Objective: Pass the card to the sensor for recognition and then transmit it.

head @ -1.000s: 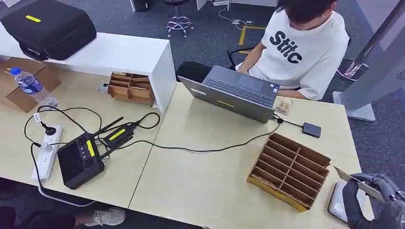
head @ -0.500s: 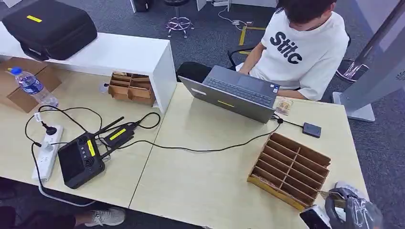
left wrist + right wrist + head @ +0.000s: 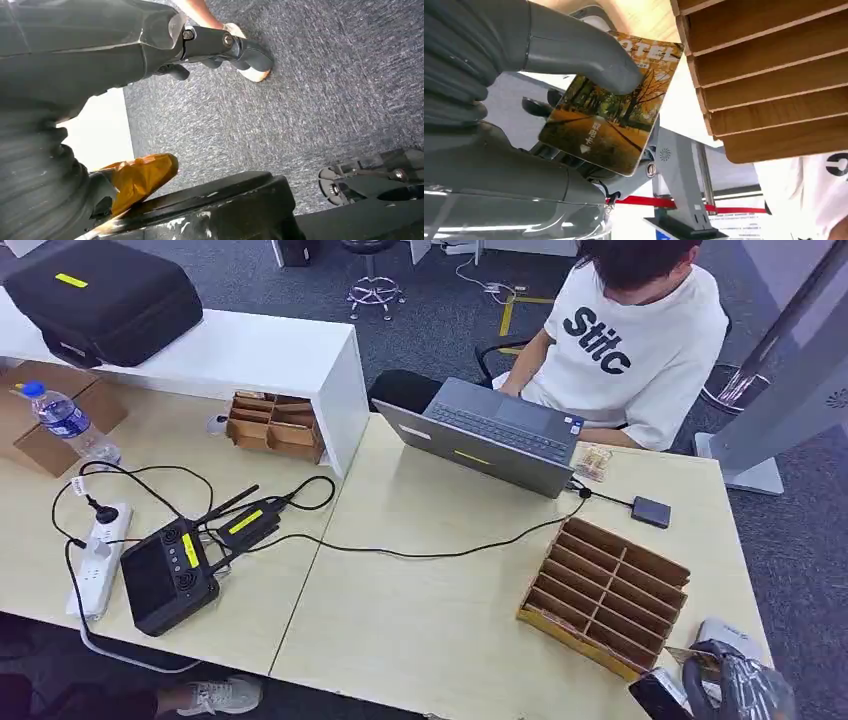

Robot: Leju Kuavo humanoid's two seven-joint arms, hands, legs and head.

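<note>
i see the flat card with a picture of yellow autumn trees [image 3: 611, 117] in the middle of the right wrist picture. my right hand [image 3: 574, 55] holds it, with the thick grey thumb pressed on its face. in the head picture that right hand [image 3: 735, 685] sits in the lower right corner, at the near right corner of the pale wooden table [image 3: 430, 610], and the card's edge [image 3: 690, 654] peeks out just beside it. a small white sensor box [image 3: 733, 634] lies right next to the hand. the brown cardboard tray with many slots [image 3: 605, 595] is just to the left of the hand. a grey laptop [image 3: 495, 435] stands higher up, in front of a person in a white shirt [image 3: 640, 335]. my left hand [image 3: 222, 47] hangs over grey carpet [image 3: 320, 100]. i cannot tell if it is open or closed.
</note>
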